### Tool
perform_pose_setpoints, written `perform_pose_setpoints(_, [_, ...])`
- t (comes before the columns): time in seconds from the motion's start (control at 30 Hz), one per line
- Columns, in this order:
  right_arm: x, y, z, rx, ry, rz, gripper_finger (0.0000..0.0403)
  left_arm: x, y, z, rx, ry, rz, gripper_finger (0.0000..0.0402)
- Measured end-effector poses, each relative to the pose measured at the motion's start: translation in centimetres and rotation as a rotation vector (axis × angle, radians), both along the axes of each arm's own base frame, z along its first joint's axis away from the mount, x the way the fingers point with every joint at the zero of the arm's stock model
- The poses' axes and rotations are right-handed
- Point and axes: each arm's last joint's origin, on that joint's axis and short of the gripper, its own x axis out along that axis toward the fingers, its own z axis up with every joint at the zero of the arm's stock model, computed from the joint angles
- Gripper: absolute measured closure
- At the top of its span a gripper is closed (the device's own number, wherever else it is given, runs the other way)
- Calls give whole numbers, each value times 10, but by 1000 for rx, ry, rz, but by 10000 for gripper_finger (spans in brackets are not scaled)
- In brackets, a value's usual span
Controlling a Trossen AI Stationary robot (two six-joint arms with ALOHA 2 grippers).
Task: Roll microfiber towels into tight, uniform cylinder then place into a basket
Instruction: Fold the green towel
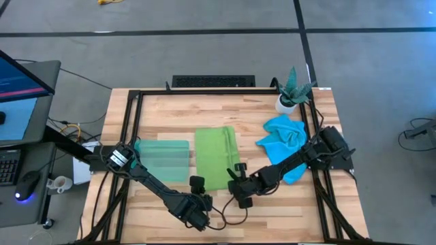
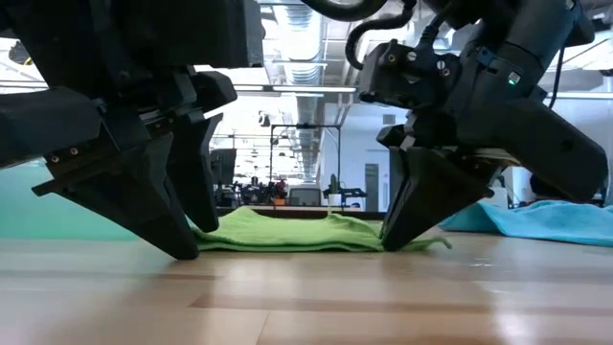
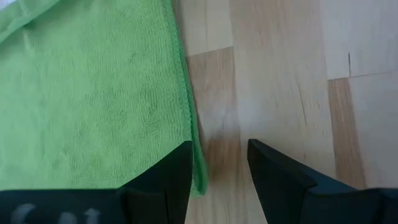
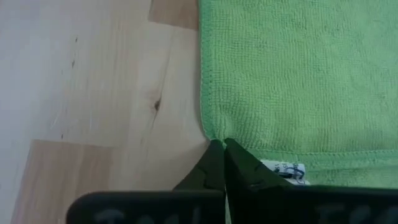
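We see the lime green towel (image 1: 216, 156) lying flat near the middle of the wooden table (image 1: 272, 218), folded into a long strip that runs from the far side toward the near edge. Its near right corner is pinched between the closed fingers of the right gripper (image 4: 222, 148), which meet on the hem just beside a small white label (image 4: 283, 169). In the low view that gripper (image 2: 397, 241) stands with its tips down on the wood at the cloth's edge. The left gripper (image 3: 219, 163) sits at the towel's other near corner with its jaws parted; one finger (image 3: 171, 171) rests over the green hem and the other over bare wood, and it grips nothing. From above, both grippers lie close together along the towel's near end, the left gripper (image 1: 197, 204) coming in from the left and the right one (image 1: 240, 196) from the right. The blue towel (image 1: 285, 146) lies crumpled to the right of the green one, partly under the right arm. The basket (image 1: 163, 160) sits just left of the green towel. A potted plant (image 1: 291, 92) stands at the far right corner.
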Motion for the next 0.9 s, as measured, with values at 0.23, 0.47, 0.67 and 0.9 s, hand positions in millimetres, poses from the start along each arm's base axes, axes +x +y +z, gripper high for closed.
perform_pose_setpoints(0.23, [1, 9, 7, -12, 26, 23, 397, 1, -1, 2, -2, -4, 5, 288])
perform_pose_setpoints(0.47, [2, 10, 9, -4, 29, 25, 395, 9, -6, 14, -19, 3, -10, 317])
perform_pose_setpoints(0.67, [2, 10, 9, -3, 32, 33, 394, 14, -7, 25, 18, -39, 0, 297])
perform_pose_setpoints(0.9, [2, 11, 9, 3, 32, 30, 396, 18, 0, 25, -12, -29, 40, 238])
